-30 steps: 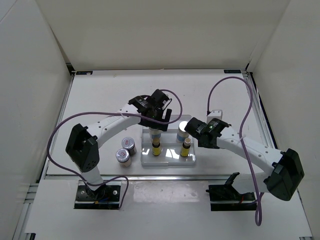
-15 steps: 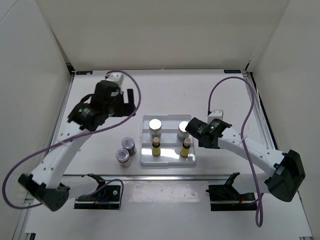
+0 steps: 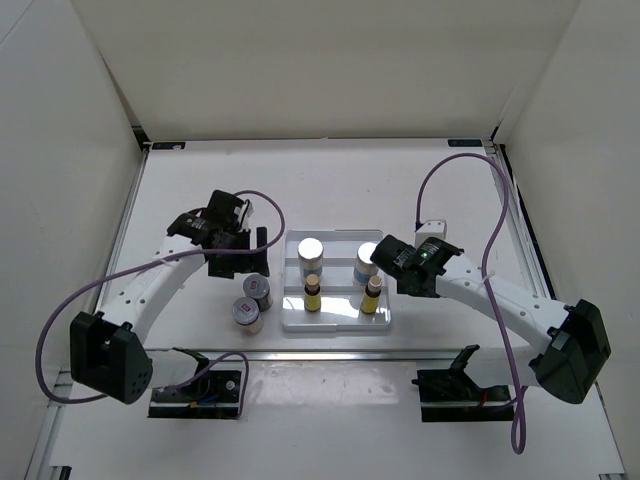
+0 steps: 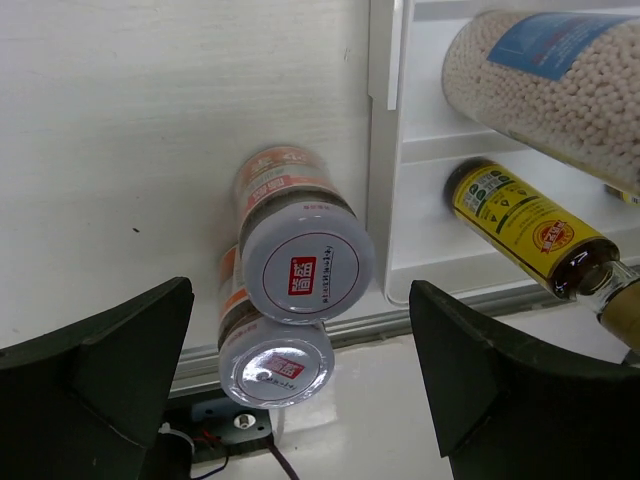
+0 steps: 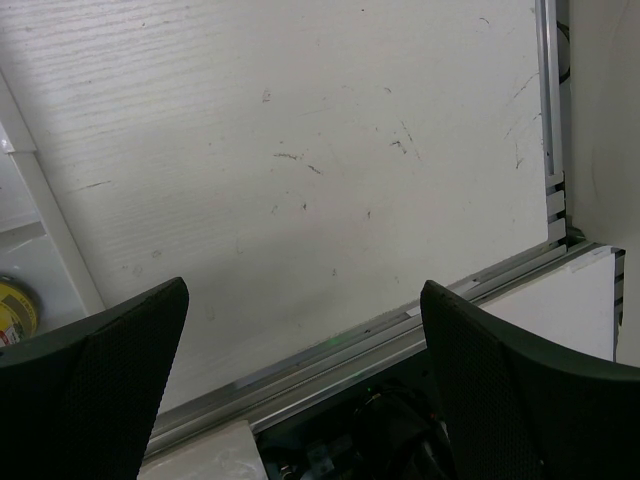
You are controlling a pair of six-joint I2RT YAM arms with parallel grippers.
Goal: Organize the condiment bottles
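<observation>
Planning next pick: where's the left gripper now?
Left gripper: top view, left side, open, over the table just beyond the two shaker jars that stand outside the tray's left edge.

The left arm (image 3: 150,290) and right arm (image 3: 500,295) are built alike, with slim white links between bulky black joint housings. Small dark holes dot the left arm's long link. A purple cable (image 3: 44,345) loops wide off the left arm, and a second cable (image 3: 505,215) arches over the right. Each arm stands on a black base plate (image 3: 195,392). The left tool (image 4: 300,290) and right tool (image 5: 305,290) have matte black, wedge-shaped fingers (image 5: 90,380) with a fine texture.
</observation>
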